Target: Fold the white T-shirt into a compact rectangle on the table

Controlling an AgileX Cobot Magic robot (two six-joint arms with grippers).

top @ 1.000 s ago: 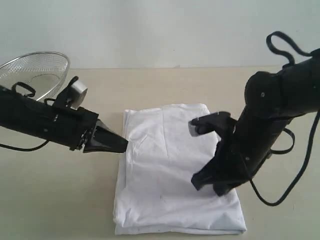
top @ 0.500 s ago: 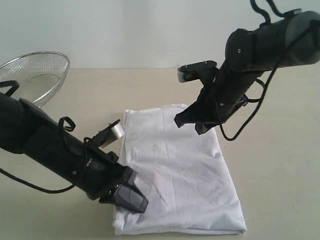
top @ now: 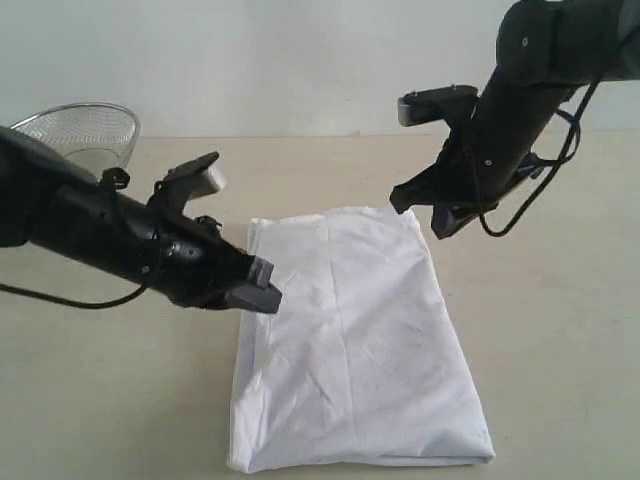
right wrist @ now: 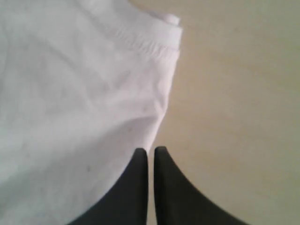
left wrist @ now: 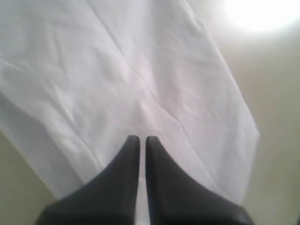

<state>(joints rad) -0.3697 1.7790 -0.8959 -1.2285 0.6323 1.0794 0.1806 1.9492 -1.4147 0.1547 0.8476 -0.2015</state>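
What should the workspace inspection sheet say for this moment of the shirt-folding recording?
Surface: pale beige table, matte, no spills seen.
Job's things: white T-shirt lies flat on the table, folded into a long rectangle; lettering and neck tag not visible.
Clutter: wire-mesh basket at the far left of the table, apart from the shirt.
End effectors: left end effector shut, raised over the shirt's left edge, not touching it; right end effector shut, raised over the shirt's far right corner, holding nothing.
Cables: black cable loops off the right arm; second cable trails under the left arm; neither lies on the shirt.
Surroundings: plain pale wall behind the table; nothing else seen.
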